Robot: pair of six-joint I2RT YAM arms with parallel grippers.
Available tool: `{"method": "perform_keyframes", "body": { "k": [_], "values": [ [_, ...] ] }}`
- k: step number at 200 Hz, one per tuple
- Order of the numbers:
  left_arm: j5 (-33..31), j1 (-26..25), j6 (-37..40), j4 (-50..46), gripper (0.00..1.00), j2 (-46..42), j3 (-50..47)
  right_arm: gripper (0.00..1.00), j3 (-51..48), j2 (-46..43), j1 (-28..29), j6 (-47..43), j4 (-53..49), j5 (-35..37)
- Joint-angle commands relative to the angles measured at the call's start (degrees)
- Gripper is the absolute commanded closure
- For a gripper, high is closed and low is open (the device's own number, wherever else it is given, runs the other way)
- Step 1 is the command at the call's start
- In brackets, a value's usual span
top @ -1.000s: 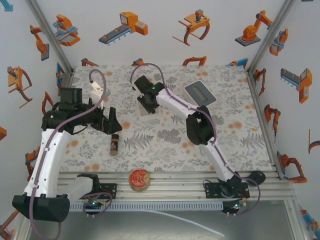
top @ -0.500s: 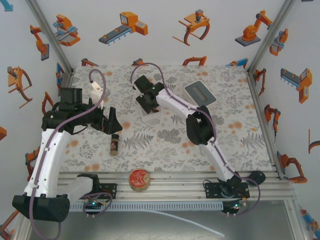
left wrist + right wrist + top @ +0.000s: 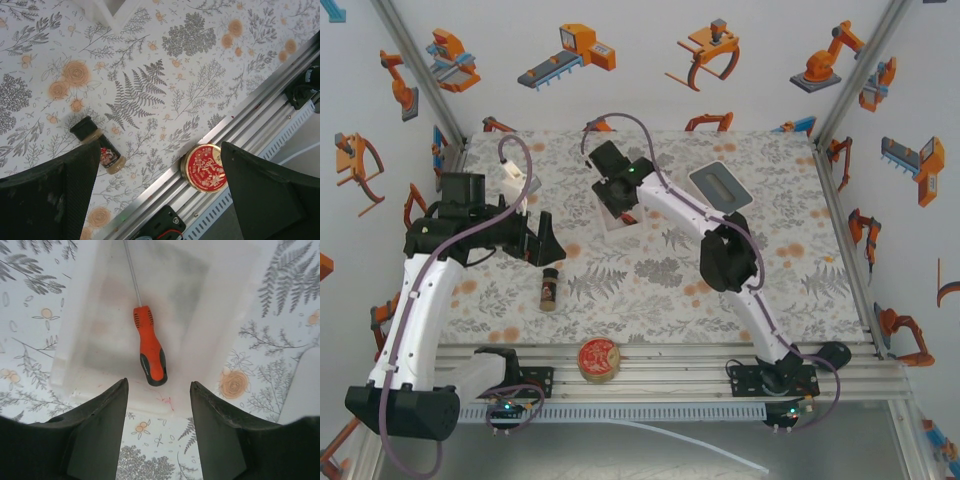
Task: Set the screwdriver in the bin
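The screwdriver (image 3: 150,347), orange-red handle with black grip and a thin shaft, lies flat on the floor of the bin (image 3: 80,315), a translucent white tray with low walls. My right gripper (image 3: 159,386) hangs open just above the bin's near rim, with nothing between its fingers and the handle's end just beyond their tips. From the top view the right gripper (image 3: 618,198) covers the bin (image 3: 613,224), partly hiding the screwdriver. My left gripper (image 3: 542,245) is open and holds nothing, hovering over the left of the table; in its wrist view, the left gripper (image 3: 160,150) frames a spice bottle and a red tin.
A small brown spice bottle (image 3: 549,288) lies near the left gripper. A round red tin (image 3: 598,357) sits on the front rail. A grey-blue lid-like box (image 3: 720,186) lies at the back right, close to the bin. The bin's corner (image 3: 112,10) shows in the left wrist view.
The right gripper has shifted slightly over the bin and its arm has lifted a little. The left arm has barely moved.
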Motion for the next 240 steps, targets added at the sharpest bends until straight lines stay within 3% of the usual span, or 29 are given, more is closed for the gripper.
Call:
{"method": "perform_keyframes", "body": {
  "k": [1,41,82,104,133,153,169,189,207,240],
  "values": [
    [0.2,0.2,-0.5,0.5,0.03,0.2,1.5,0.49,1.2,-6.9,0.7,0.9,0.0,1.2],
    [-2.4,0.2,-0.4,1.1,0.03,-0.1,-0.1,0.49,-8.4,-18.1,0.7,4.2,3.4,0.5],
    [-8.0,0.3,-2.2,4.6,0.03,-0.2,-3.2,0.47,-30.5,-36.1,0.5,9.2,13.3,1.2],
    [-14.7,0.6,-6.0,9.3,0.03,-0.4,-6.2,0.45,-43.5,-45.4,-0.4,11.4,16.5,2.3],
    [-24.4,0.9,-8.9,16.4,0.03,-0.3,-11.0,0.39,-59.2,-55.8,-0.9,14.6,20.5,9.0],
    [-28.4,1.5,-12.3,21.3,0.03,0.2,-14.6,0.30,-70.2,-62.1,-1.8,16.3,26.0,14.5],
    [-30.3,2.5,-16.7,26.4,0.03,0.0,-18.3,0.01,-78.3,-66.2,-2.5,18.4,31.9,20.6],
    [-33.8,4.0,-22.6,35.2,0.03,-1.2,-24.4,0.01,-88.7,-69.9,-3.5,18.8,45.0,30.6],
    [-36.5,4.7,-23.2,44.4,0.03,-1.6,-29.9,0.01,-96.4,-71.4,-6.6,8.9,58.0,29.6],
    [-36.2,6.5,-21.9,53.8,0.03,3.3,-33.5,0.01,-100.7,-71.2,-15.7,10.0,63.4,26.9]
  ]
}}
